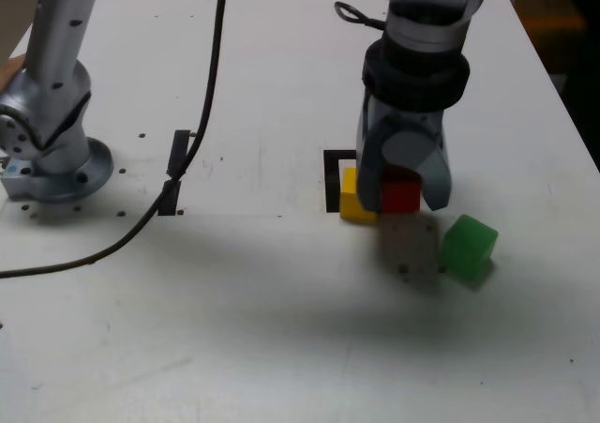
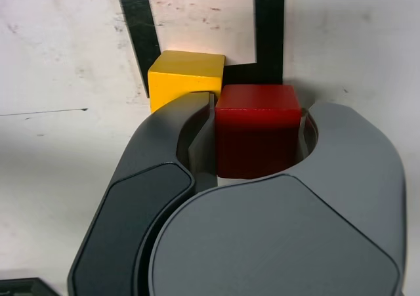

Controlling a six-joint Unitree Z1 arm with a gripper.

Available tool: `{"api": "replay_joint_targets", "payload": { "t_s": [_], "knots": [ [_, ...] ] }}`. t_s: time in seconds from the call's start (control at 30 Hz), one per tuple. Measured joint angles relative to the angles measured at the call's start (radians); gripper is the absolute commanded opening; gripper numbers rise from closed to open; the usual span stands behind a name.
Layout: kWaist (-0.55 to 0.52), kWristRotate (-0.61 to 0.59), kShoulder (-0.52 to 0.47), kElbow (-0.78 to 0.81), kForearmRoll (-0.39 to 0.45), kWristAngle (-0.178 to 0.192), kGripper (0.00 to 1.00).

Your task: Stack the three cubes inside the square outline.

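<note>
My gripper point(image 1: 403, 196) stands over the table with its two grey fingers against opposite sides of the red cube point(image 1: 401, 194), shut on it. In the wrist view the red cube point(image 2: 257, 142) fills the gap between the fingers point(image 2: 197, 122) of the gripper point(image 2: 257, 109). The yellow cube point(image 1: 356, 201) point(image 2: 186, 76) sits right beside the red one, a finger between them, on the edge of the square outline point(image 1: 332, 174) point(image 2: 139, 37) of black tape. The gripper hides much of the outline in the exterior view. The green cube point(image 1: 467, 247) lies apart at the exterior view's right.
The arm's base point(image 1: 52, 156) stands at the exterior view's left. A black cable point(image 1: 204, 113) runs from the top across the table past two short black tape strips point(image 1: 178, 151). The table's edge point(image 1: 562, 95) slants down the right.
</note>
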Motion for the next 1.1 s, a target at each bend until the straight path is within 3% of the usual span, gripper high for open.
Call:
{"api": "replay_joint_targets", "payload": {
  "t_s": [0.1,0.4,0.53,0.77,1.1],
  "knots": [
    [0.001,-0.022,0.000,0.012,0.062,-0.003,0.14],
    [0.053,-0.133,0.001,0.088,0.358,0.002,0.14],
    [0.054,-0.134,-0.005,0.079,0.344,0.015,0.15],
    [0.005,-0.133,-0.057,-0.004,0.240,0.089,0.15],
    [0.026,-0.091,0.039,0.006,0.118,0.113,0.19]
  ]
}}
